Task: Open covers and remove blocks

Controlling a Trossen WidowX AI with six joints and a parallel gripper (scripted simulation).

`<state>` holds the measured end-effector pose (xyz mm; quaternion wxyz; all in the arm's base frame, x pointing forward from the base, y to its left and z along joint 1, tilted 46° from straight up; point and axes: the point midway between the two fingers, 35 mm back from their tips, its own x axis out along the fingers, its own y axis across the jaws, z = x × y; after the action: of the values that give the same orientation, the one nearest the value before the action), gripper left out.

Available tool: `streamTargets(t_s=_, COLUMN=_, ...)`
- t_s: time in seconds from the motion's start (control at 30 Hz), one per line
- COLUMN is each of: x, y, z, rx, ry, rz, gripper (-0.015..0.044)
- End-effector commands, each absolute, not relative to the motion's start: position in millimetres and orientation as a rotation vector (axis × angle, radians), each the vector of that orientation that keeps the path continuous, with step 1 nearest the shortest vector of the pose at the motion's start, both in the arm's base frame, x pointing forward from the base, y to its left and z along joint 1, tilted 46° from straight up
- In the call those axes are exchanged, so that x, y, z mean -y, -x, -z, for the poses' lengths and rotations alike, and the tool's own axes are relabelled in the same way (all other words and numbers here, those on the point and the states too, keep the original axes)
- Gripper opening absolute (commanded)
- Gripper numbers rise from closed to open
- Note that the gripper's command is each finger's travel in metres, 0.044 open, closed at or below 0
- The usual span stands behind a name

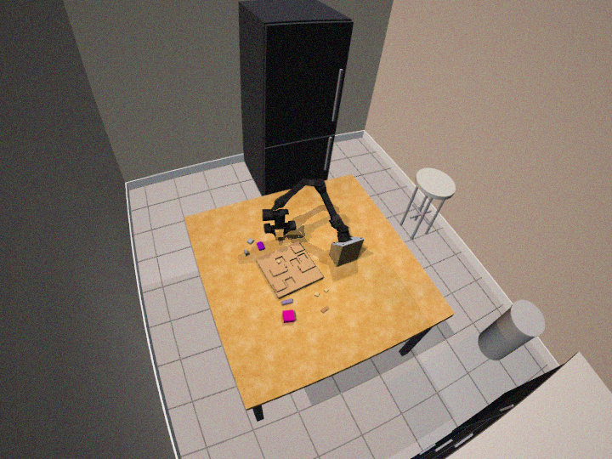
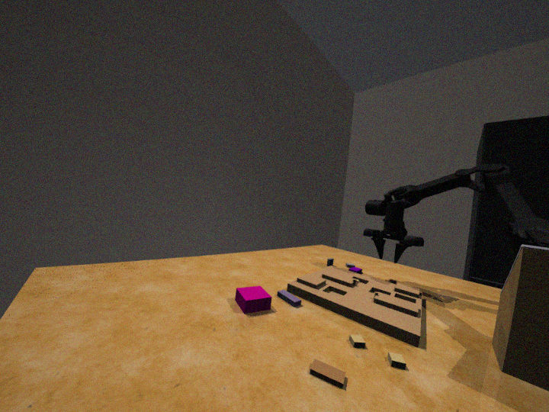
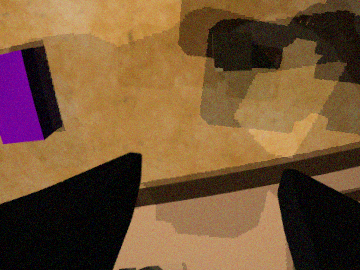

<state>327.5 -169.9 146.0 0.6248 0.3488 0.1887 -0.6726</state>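
Note:
The brown puzzle board (image 1: 307,280) (image 2: 350,306) (image 3: 145,227) lies flat, with raised covers and several recesses; whether each cover is fully open is too small to tell. A small pale yellow piece (image 1: 279,260) shows on it. My gripper (image 2: 389,259) (image 3: 212,174) is partly open and empty, above the board's edge nearest the fridge. A violet block (image 1: 260,245) (image 2: 354,269) (image 3: 17,97) lies on the table beside that edge. Off the opposite edge lie a lavender bar (image 1: 286,301) (image 2: 289,297), two small yellow blocks (image 2: 357,341) (image 2: 396,360) and a brown block (image 1: 325,309) (image 2: 327,373).
A magenta block (image 1: 288,316) (image 2: 252,299) lies beyond the lavender bar. Two small grey pieces (image 1: 250,240) (image 1: 246,252) lie near the violet block. A large grey box-like object (image 1: 347,252) (image 2: 528,319) stands beside the board, near the arm. Arm shadows cross the table.

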Motion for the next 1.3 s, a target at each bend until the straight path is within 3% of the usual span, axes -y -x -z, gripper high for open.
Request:
streamTargets(t_s=0.0, x=159, y=-338, z=-136, rx=-0.37, ry=-0.878, rz=1.57, gripper=0.0151)
streamTargets(t_s=0.2, x=136, y=-354, z=-114, rx=-0.205, ry=-1.035, rz=1.638, gripper=0.0)
streamTargets(t_s=0.73, x=79, y=-387, z=-56, rx=0.305, ry=-1.456, rz=1.728, gripper=0.0)
streamTargets(t_s=1.27, x=101, y=-389, z=-30, rx=0.321, ry=-1.467, rz=1.728, gripper=0.0)
